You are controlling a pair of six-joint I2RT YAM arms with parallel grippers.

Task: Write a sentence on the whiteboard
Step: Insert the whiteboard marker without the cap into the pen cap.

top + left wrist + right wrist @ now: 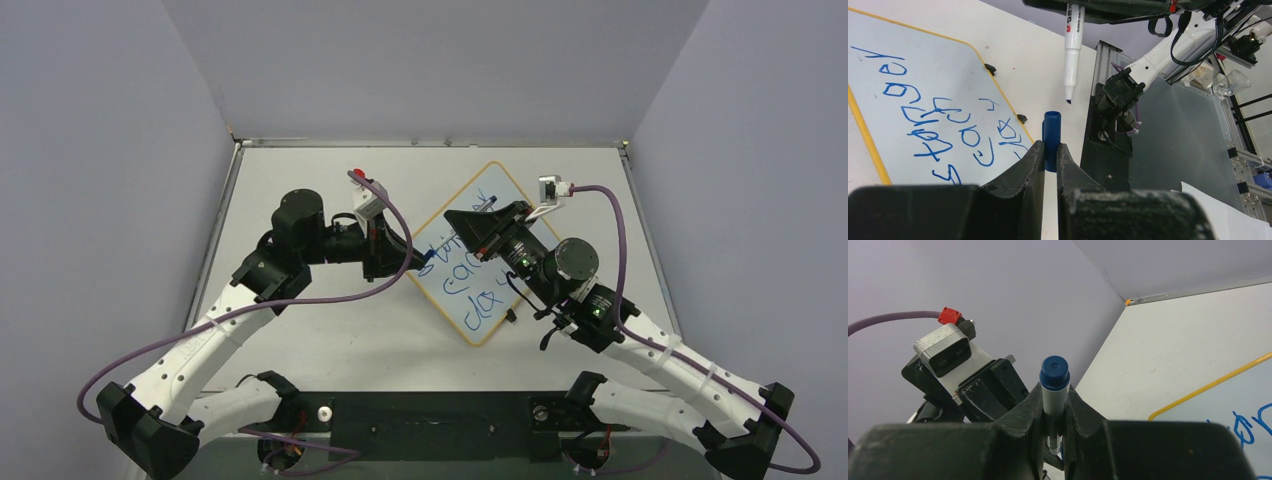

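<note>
Recapping looks like your step now: your left hand (1049,152) pinches the blue cap (1051,127), your right hand (1054,392) clamps the marker (1073,45) just above it; align tip with cap. The sentence (932,144) covers the whiteboard (948,65) on the worktop (1038,50).

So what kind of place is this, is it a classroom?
Probably a robot lab or test booth, not a classroom. The left arm and right arm are bolted to a dark beam at the front edge of a white table, plain grey walls box it in, and a purple cable runs to a wrist camera.
</note>
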